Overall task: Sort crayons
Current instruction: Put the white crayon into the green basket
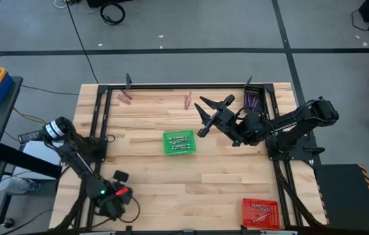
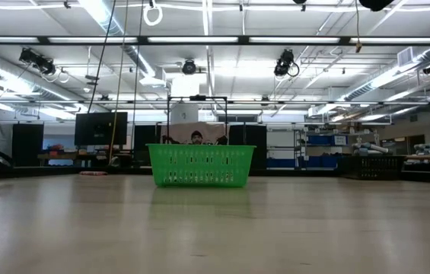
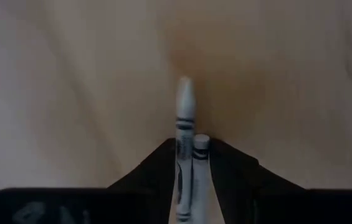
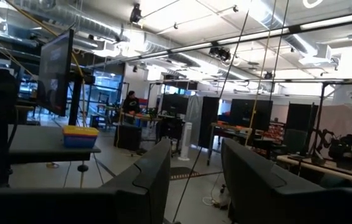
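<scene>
Pinching two pale crayons [image 3: 185, 146] side by side, the left gripper [image 3: 187, 186] has its dark fingers [image 3: 154, 171] drawn in against them (one crayon's pointed tip sticks well out ahead, the other ends short with a flat butt). Everything beyond the fingers in the left wrist view is a blurred pale surface, so what lies under the crayons cannot be made out there. From above, this gripper [image 1: 109, 196] sits at the near left corner of the wooden table [image 1: 151, 176], and the crayons in it are too small to see.

The right gripper [image 1: 215, 111] hangs over the far middle of the table with its fingers [image 4: 154, 171] spread apart and nothing between them; its wrist camera looks off into the room, where people stand at benches far behind.

A green tray [image 1: 179, 142] sits at the table's centre with a few pale crayons in it (in the low view only its latticed wall [image 2: 200, 165] shows, contents hidden). A red tray [image 1: 260, 212] holding pale sticks is at the near right corner, its front edge cut off. A dark tray [image 1: 253, 100] with purple crayons stands at the far right. Loose reddish-pink crayons lie in two small clusters [image 1: 125, 98] and [image 1: 187, 100] along the far edge.
</scene>
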Robot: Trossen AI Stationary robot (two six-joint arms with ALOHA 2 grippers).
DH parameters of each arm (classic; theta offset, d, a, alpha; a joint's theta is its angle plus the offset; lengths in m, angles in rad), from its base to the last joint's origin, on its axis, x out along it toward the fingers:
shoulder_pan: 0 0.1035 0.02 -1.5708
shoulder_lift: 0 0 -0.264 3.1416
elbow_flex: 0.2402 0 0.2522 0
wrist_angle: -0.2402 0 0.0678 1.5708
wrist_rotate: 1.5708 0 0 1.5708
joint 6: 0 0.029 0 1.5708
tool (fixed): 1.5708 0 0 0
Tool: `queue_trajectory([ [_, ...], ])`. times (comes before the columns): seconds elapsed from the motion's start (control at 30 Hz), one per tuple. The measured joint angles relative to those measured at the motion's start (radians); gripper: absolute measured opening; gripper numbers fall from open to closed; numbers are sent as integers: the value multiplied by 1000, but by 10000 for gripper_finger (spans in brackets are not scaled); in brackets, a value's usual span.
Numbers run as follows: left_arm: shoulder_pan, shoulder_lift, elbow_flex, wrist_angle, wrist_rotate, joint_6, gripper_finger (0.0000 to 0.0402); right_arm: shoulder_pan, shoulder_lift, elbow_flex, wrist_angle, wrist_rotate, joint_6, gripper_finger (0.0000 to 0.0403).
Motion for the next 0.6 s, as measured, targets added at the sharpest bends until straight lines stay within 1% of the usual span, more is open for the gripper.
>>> queue_trajectory([
  [0.13, 10, -46, 1, 15, -91, -2, 111, 0, 0, 0, -2, 0, 0, 147],
  [0.27, 14, -67, 3, 19, -184, 1, 124, 0, 0, 0, -3, 0, 0, 147],
  [0.4, 30, -68, 3, 16, -205, 27, 143, 0, 0, 0, -3, 0, 0, 147],
  [0.5, 63, -75, 3, -16, -259, 32, 156, 0, 0, 0, -3, 0, 0, 147],
  [0.6, 137, -108, 3, -87, -288, 33, 166, 0, 0, 0, -3, 0, 0, 147],
])
